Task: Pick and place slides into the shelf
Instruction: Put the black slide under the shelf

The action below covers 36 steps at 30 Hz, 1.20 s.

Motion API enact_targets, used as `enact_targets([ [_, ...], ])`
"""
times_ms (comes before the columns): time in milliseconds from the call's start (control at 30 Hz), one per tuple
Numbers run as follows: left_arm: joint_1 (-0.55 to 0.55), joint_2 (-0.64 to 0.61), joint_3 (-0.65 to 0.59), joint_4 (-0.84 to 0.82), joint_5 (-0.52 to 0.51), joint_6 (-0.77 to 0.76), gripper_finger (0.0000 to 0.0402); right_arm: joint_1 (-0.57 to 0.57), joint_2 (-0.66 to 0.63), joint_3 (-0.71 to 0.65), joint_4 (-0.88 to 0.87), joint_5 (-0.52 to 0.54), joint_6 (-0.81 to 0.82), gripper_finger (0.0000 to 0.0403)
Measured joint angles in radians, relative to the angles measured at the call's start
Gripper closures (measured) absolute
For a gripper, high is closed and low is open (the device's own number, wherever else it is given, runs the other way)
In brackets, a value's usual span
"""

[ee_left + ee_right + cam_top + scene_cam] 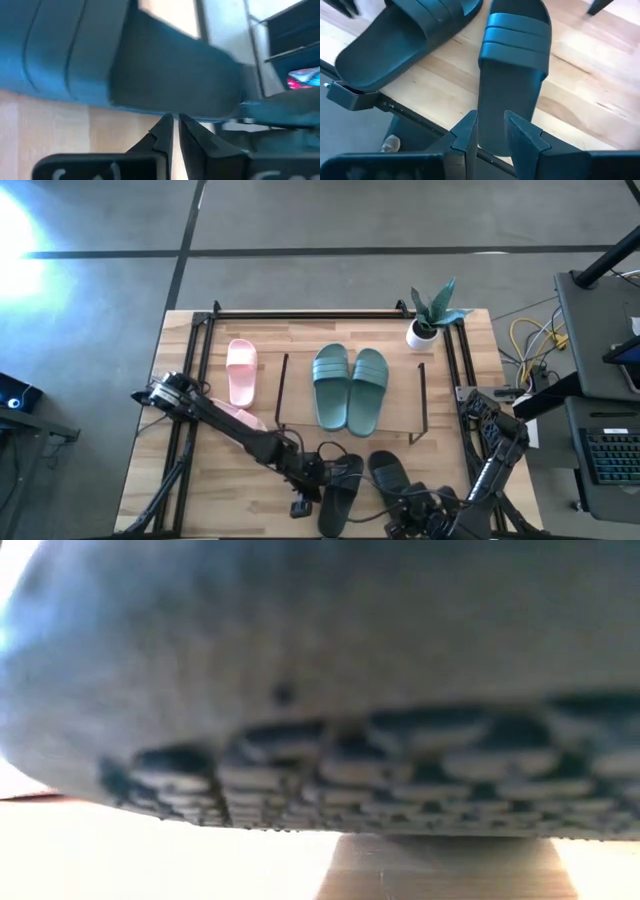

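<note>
At the desk's (230,500) front edge the right gripper (418,505) (492,125) hovers part open over the heel of the right black slide (390,475) (512,60), lined up with it. That slide lies flat, strap up, with its heel hanging over the front edge and its toe pointing to the far edge. Just beside it, toward the left edge, is the left black slide (340,498) (400,35) (175,75), held up off the desk with its heel past the front edge, angled slightly. The left gripper (322,472) (173,120) is at this slide's left side, its arm reaching in from the left edge. Its fingers are drawn almost together with only a thin slit between them, tips right at the slide's rim; cannot tell if they pinch anything. The low view is filled by a treaded sole (350,770) seen from below, close up; it is the left black slide's. Further back, near the left edge, one pink slide (238,417) lies partly under the left arm, and the second pink slide (241,370) lies just beyond it, beside the shelf's left end frame. The shelf (400,395) sits mid-desk, holding two teal slides (330,385) side by side on its board, toes toward the far edge. A small potted plant (430,315) stands at the far right corner.
</note>
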<state>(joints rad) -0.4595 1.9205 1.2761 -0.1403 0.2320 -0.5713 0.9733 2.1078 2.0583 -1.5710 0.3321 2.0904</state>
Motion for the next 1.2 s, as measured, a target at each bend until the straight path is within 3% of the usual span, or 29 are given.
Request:
enact_targets([
  [300, -0.032, 0.017, -0.006, 0.0, -0.182, 0.081, 0.0387, 0.008, 0.0, 0.003, 0.0, 0.0, 0.029, 0.0314],
  [600, -0.038, 0.103, 0.026, 0.074, -0.188, 0.112, 0.0387, 0.008, 0.0, -0.002, 0.0, 0.005, -0.006, 0.0314],
  [900, -0.011, 0.204, 0.171, 0.096, -0.234, 0.166, 0.0387, 0.008, 0.001, -0.007, 0.0, 0.008, -0.022, 0.0314],
  [1200, 0.013, 0.204, 0.22, -0.027, -0.247, 0.169, 0.0387, 0.039, 0.001, -0.007, 0.001, -0.053, 0.004, 0.0314],
])
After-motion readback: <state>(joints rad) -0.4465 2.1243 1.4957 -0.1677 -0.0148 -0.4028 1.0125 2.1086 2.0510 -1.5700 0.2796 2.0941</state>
